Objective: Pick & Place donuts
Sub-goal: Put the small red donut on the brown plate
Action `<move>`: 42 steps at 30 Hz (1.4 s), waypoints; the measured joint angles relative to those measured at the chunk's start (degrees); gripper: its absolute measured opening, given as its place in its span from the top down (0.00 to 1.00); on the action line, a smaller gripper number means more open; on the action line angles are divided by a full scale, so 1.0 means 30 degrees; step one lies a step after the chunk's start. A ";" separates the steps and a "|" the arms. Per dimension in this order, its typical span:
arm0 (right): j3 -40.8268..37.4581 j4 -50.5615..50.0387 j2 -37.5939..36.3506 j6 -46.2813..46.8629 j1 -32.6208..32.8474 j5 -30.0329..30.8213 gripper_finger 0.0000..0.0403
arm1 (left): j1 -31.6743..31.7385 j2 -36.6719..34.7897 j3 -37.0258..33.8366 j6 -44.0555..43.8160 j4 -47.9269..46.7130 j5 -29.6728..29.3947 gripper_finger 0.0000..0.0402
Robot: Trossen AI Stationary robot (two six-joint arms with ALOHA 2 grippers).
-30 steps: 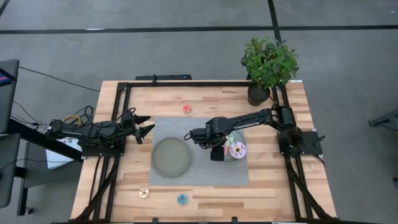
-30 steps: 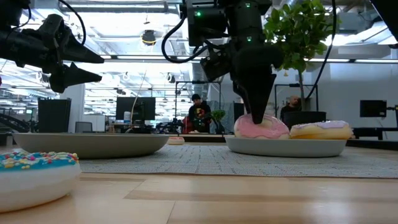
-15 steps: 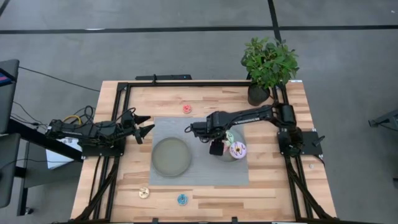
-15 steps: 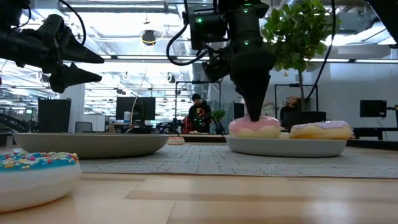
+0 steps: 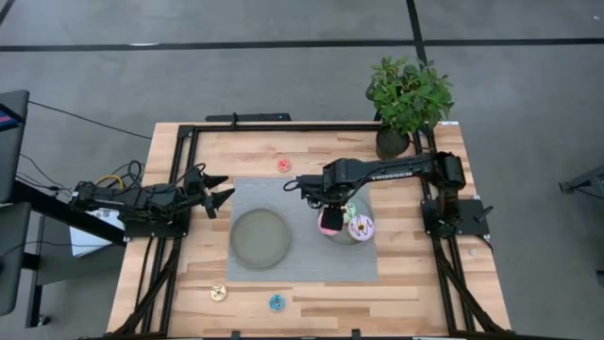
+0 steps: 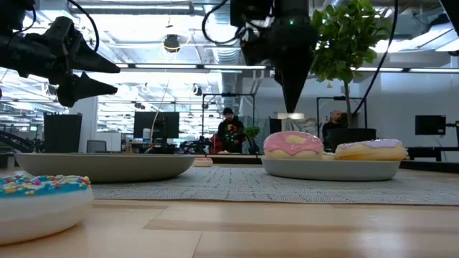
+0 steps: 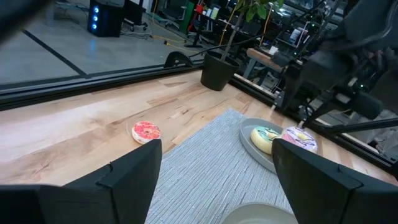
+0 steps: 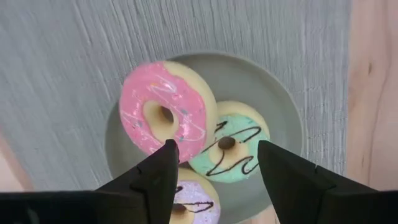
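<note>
Hovering my right hand (image 8: 214, 177), fingers apart and empty, above the pink donut (image 8: 165, 116), which lies on the grey-green plate (image 8: 283, 118) touching the green donut (image 8: 231, 146) and the purple-sprinkled one (image 8: 193, 208). The plate sits on the ribbed grey mat (image 5: 302, 189) at mid-bench. I judge the toy ring light, rigid and smooth-glazed, hence slippery; one finger through the hole, one outside the rim, should hold. My left hand (image 5: 215, 191), fingers spread, waits near the bench's left edge.
</note>
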 joint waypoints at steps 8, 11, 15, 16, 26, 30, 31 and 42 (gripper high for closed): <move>0.0000 0.0997 -0.1779 0.1650 0.0879 0.0045 0.48 | 0.0000 -0.0003 0.0000 0.0000 0.0000 0.0015 0.26; 0.0000 0.1155 -0.2410 0.2638 0.1278 0.0042 0.48 | 0.0004 -0.0005 0.0002 0.0000 0.0000 0.0015 0.26; 0.0000 0.1309 -0.3182 0.3913 0.1882 0.0432 0.48 | 0.0007 -0.0001 0.0002 0.0000 0.0000 0.0015 0.26; 0.0000 0.1367 -0.3427 0.4109 0.2088 0.0967 0.48 | 0.0006 0.0002 0.0004 0.0000 0.0000 0.0015 0.26; 0.0000 0.1473 -0.5265 0.3995 0.3146 0.4643 0.48 | 0.0004 0.0000 -0.0047 -0.0453 0.0678 0.0019 0.26; -0.0007 0.1425 -0.5269 0.3210 0.2637 0.4529 0.48 | 0.0007 -0.0005 -0.0111 -0.0226 0.1187 0.0044 0.26; -0.0007 0.1422 -0.5269 0.2985 0.2512 0.4490 0.48 | 0.0000 0.0001 -0.0111 -0.0226 0.1223 0.0051 0.26; -0.5262 0.5682 -0.8780 0.2478 0.1708 0.3291 0.48 | 0.0007 0.0002 -0.0089 0.0744 0.2517 0.0913 0.26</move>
